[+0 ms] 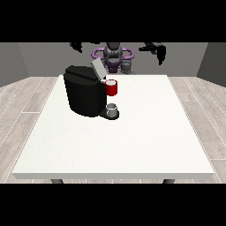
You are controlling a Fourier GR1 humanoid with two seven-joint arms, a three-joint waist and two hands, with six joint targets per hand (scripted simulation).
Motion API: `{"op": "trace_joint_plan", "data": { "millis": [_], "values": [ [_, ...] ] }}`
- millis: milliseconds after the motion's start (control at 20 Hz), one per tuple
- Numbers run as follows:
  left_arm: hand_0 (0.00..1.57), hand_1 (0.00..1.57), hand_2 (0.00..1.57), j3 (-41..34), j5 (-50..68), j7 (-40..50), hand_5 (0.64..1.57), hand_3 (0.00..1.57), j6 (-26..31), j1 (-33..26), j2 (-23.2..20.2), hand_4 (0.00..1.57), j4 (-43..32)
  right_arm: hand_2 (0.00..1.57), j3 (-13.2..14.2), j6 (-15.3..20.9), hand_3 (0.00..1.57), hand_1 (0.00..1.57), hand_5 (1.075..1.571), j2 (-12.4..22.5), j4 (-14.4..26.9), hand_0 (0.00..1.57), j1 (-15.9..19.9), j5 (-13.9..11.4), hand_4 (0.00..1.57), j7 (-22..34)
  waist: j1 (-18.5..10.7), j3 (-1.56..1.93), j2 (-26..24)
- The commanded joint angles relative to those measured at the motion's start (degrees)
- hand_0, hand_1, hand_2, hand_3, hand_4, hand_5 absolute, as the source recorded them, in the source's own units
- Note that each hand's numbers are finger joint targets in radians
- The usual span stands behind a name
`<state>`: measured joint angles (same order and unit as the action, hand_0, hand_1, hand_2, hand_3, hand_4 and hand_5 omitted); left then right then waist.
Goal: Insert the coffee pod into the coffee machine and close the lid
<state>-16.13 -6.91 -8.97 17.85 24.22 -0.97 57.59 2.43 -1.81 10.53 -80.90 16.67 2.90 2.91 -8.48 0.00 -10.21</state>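
Standing on the counter, the machine was seen with lid raised; both hands were held high, finger state indiscernible.

One front view, set across the table from the robot.

Looks down from above table height, facing the robot, far enough back to take in the whole tabletop, both near legs, floor on either side and the grey wall behind. Puts the robot small at the top, the near table edge low.
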Motion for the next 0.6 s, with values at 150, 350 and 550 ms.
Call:
{"op": "trace_joint_plan", "data": {
  "millis": [150, 350, 550],
  "values": [
    [0.00, 0.00, 0.00, 1.0, 3.4, 2.0, 1.571, 0.00, -1.5, -5.4, 0.4, 0.00, 8.2, 0.00, 0.3, 0.4, 0.00, 0.00, 1.571, -2.0, 3.0, 0.00, 4.3, 0.6, 0.00, 1.9, 0.1, 0.00, 3.9],
    [0.00, 0.00, 0.00, 5.8, 5.4, 3.4, 1.571, 0.00, -4.5, -4.0, 0.9, 0.00, 13.4, 0.00, 3.6, 0.7, 0.00, 0.00, 1.571, -1.1, 10.9, 0.00, 8.7, 0.4, 0.00, -4.2, -2.1, 0.01, 8.6],
    [0.00, 0.00, 0.00, 5.7, 6.3, 9.9, 1.571, 0.00, -5.0, -4.7, 0.9, 0.00, 18.3, 0.00, 3.7, -1.8, 0.00, 0.00, 1.571, -0.5, 14.3, 0.00, 9.4, 0.2, 0.00, -6.8, -0.6, 0.02, 9.1]
  ]
}}
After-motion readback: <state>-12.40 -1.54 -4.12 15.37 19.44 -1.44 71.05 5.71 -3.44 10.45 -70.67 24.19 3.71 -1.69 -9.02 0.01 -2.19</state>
